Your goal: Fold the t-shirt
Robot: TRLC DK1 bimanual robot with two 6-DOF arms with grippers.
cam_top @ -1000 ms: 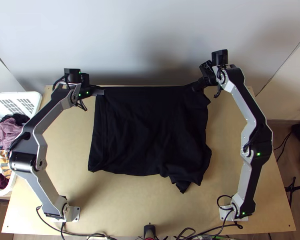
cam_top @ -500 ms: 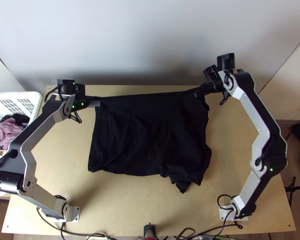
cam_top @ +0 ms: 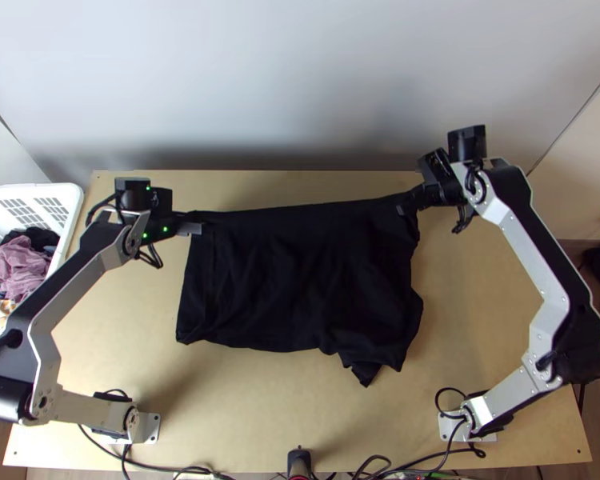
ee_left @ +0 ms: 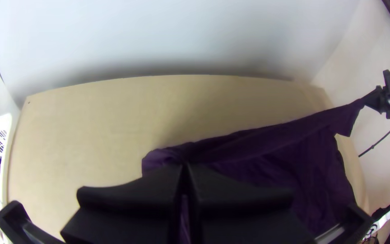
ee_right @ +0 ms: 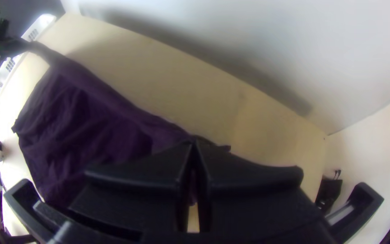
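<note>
The black t-shirt (cam_top: 300,280) lies mostly spread on the wooden table (cam_top: 244,408), with some wrinkles. Its far edge is stretched in a line between my two grippers, and at the near side, toward the right, one small corner of cloth sticks out. With my left gripper (cam_top: 196,228) I pinch the left end of this far edge, the jaws closed on the cloth. With my right gripper (cam_top: 408,205) I pinch the right end, also closed. Beside the table, on the left, is a white basket (cam_top: 72,205) with clothes (cam_top: 16,268) inside.
</note>
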